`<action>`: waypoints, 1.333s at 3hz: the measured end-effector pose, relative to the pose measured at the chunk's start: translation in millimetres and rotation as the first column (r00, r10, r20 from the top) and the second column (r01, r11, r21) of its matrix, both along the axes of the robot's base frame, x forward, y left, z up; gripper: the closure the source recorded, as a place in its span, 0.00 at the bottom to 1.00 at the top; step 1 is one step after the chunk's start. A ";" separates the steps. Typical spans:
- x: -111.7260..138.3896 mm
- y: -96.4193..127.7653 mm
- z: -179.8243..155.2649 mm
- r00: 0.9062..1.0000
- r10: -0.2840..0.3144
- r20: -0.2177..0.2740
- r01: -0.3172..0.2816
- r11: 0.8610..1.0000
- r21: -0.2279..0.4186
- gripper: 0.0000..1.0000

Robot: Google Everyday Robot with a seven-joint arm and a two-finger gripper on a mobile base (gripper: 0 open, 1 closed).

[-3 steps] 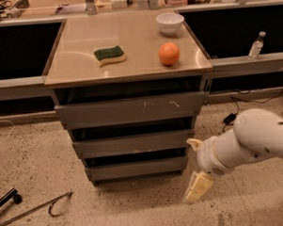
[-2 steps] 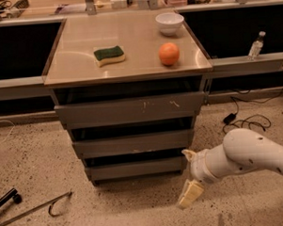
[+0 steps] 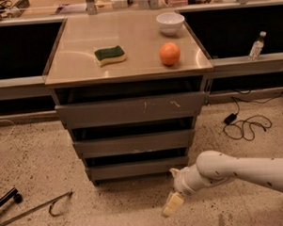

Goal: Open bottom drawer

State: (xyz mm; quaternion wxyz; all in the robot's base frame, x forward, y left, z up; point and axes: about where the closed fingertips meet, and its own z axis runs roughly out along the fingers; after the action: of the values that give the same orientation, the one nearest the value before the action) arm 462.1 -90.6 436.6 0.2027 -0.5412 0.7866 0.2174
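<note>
The bottom drawer point(image 3: 137, 169) is the lowest, narrowest grey front of the three-drawer cabinet, plain and without a handle. It stands about flush with the drawers above it, with a dark gap over its top edge. My gripper point(image 3: 172, 188) is low near the floor, just in front of and below the drawer's right end. Its two cream fingers are spread apart, one fingertip point(image 3: 174, 171) close to the drawer's lower right corner and the other point(image 3: 170, 204) down by the floor. It holds nothing. My white arm reaches in from the right.
On the cabinet top point(image 3: 83, 70) lie a green sponge point(image 3: 110, 55), an orange point(image 3: 170, 54) and a white bowl point(image 3: 170, 23). A bottle point(image 3: 256, 45) stands on the right ledge. Black cables point(image 3: 245, 127) lie on the floor at the right and a metal tool point(image 3: 33, 210) at the left.
My arm has dropped lower and moved left, bringing the gripper from beside the cabinet's right side to the bottom drawer's lower right corner. The drawers have not moved.
</note>
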 end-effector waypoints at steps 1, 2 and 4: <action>0.4 3.6 -6.2 1.000 0.004 0.000 -0.004 1.000 0.013 0.00; 31.7 20.7 -34.4 0.998 -0.018 0.055 0.015 0.998 0.067 0.00; 106.1 61.0 -133.2 0.989 -0.134 0.060 0.125 0.983 0.136 0.00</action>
State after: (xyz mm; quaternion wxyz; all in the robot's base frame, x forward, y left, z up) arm 568.1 -29.6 303.3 0.2789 -0.4816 0.7965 0.2364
